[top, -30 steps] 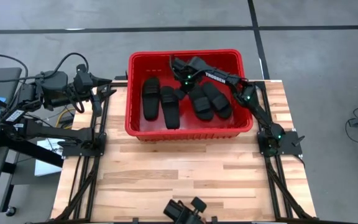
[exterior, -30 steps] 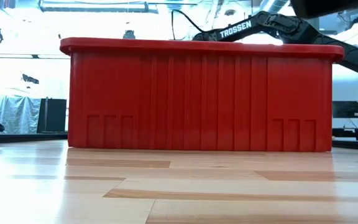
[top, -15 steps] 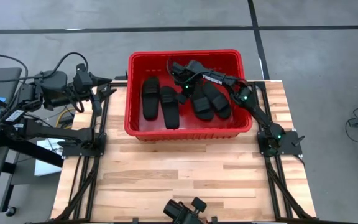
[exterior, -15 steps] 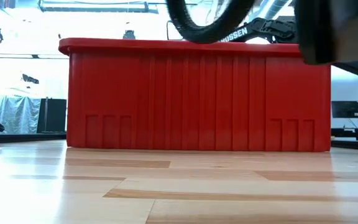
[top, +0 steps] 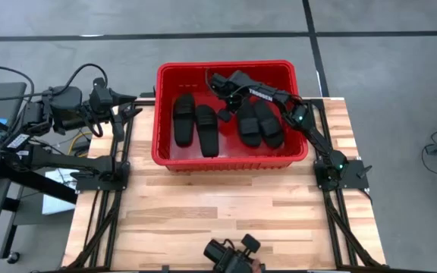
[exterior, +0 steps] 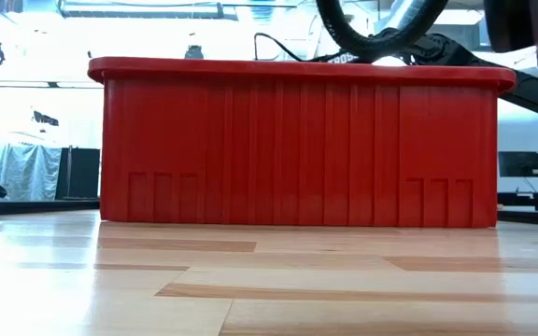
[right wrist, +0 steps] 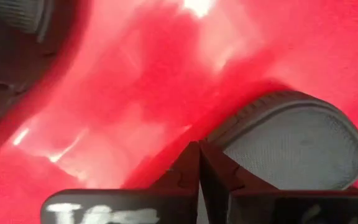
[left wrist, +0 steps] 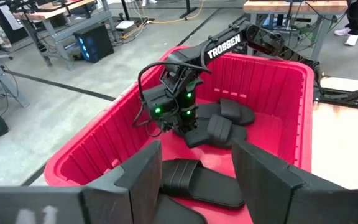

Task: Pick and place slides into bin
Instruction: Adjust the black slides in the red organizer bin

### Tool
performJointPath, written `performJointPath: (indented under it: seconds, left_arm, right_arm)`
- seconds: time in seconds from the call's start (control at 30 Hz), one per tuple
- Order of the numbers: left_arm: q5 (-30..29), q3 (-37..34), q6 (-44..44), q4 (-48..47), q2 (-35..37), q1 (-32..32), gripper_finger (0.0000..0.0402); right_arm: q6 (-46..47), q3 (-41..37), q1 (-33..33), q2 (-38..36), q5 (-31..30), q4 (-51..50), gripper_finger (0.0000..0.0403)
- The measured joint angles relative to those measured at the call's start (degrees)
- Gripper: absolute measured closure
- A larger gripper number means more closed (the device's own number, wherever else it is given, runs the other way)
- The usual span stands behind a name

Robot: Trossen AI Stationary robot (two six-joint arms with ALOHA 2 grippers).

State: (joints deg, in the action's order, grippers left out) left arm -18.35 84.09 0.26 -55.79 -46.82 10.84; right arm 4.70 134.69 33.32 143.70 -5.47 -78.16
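Note:
The red bin (top: 226, 67) stands at the table's far middle. All four black slides lie flat on its floor. One pair lies on the left (top: 196, 125) and the other on the right (top: 259, 123). My right gripper (top: 224, 114) is shut and reaches down inside the bin between the two pairs. It also shows in the left wrist view (left wrist: 190, 129). Its fingertips (right wrist: 199, 163) stand by the rounded end of a slide (right wrist: 291, 140). My left gripper (left wrist: 194, 180) is open and empty. It waits at the table's far left (top: 127, 111), outside the bin. My right gripper points its shut fingers down at the bin's floor, right beside the rounded end of one slide (right wrist: 229, 140) that lies flat. Whether the fingertips touch that slide or the floor, I cannot tell.
The bin's front wall (exterior: 297, 149) hides its inside in the low view, where my right arm (exterior: 456, 51) shows above the rim. A dark device (top: 230, 259) sits at the table's near edge. Bare wood (top: 218, 205) lies in front of the bin.
My right arm has swung within the bin, and its gripper has gone down toward the floor between the two pairs of slides. The left slide of the right pair now lies straighter beside its mate. The dark device at the near edge has shifted.

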Motion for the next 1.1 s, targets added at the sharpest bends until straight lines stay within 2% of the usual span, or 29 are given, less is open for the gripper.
performJointPath:
  seconds: [0.57, 0.73, 0.9, 1.1]
  left_arm:
    - [1.51, 0.00, -0.95, -0.07, -0.01, -0.01, 0.0214]
    - [1.51, 0.00, -0.94, -0.07, 0.00, 0.00, 0.0214]
    - [1.51, 0.00, -1.14, -0.07, -0.01, 0.01, 0.0214]
    - [1.51, 0.00, -1.25, -0.07, 0.00, -0.01, 0.0214]
  right_arm:
    - [1.93, 0.22, 1.03, 0.00, -5.29, -2.28, 0.0403]
    - [1.93, 0.22, 0.76, -0.79, -5.31, -0.70, 0.0403]
    - [0.46, 0.27, -0.25, -4.68, -5.03, 3.09, 0.0403]
    - [-2.97, 0.31, -3.55, -7.16, -2.06, -2.54, 0.0403]
